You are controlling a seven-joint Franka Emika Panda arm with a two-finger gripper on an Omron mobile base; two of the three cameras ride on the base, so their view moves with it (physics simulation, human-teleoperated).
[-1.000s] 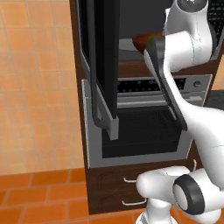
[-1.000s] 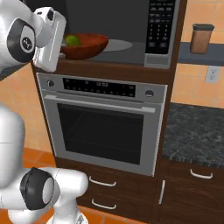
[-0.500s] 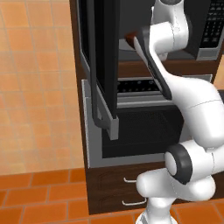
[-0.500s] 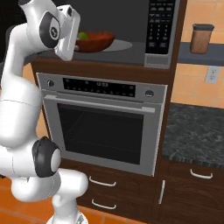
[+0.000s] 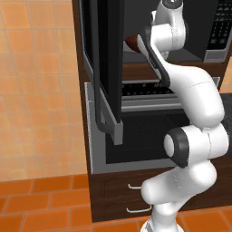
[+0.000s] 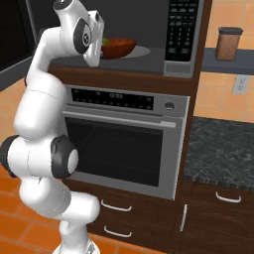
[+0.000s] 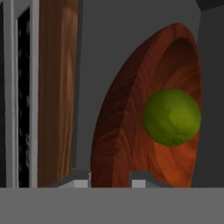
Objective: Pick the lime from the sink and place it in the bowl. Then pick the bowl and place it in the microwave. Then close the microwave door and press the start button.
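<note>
My claw point(image 7: 110, 178) is raised to the microwave point(image 6: 149, 34), at the left part of its open cavity, and I look from it sideways, so the picture from my hand is rolled. Between my two finger tips point(image 7: 78, 180) I see the rim of the bowl point(image 7: 131, 127), which rises directly from the gap of the tips and fills the middle of the view. The tips stand on either side of this rim and very near to it, so I judge that my claw is clenched on the bowl at its edge. The lime point(image 7: 172, 117) lies inside the bowl, against the reddish wood, a little way beyond my tips and to the right of them in this view, apart from the claw. In the right base view the bowl point(image 6: 118, 47) is at the pale round plate in the microwave cavity, with a small part of the lime point(image 6: 105, 41) showing just beside my hand, which covers the left end of the bowl. The keypad panel point(image 6: 180, 31) is to the right of the cavity. In the left base view the microwave door point(image 5: 105, 68) is open and swung out to the left, with its long bar handle point(image 5: 100, 106) toward the camera, and a brown piece of the bowl point(image 5: 132, 43) shows behind my arm. Under the microwave is the steel oven point(image 6: 124, 144).
</note>
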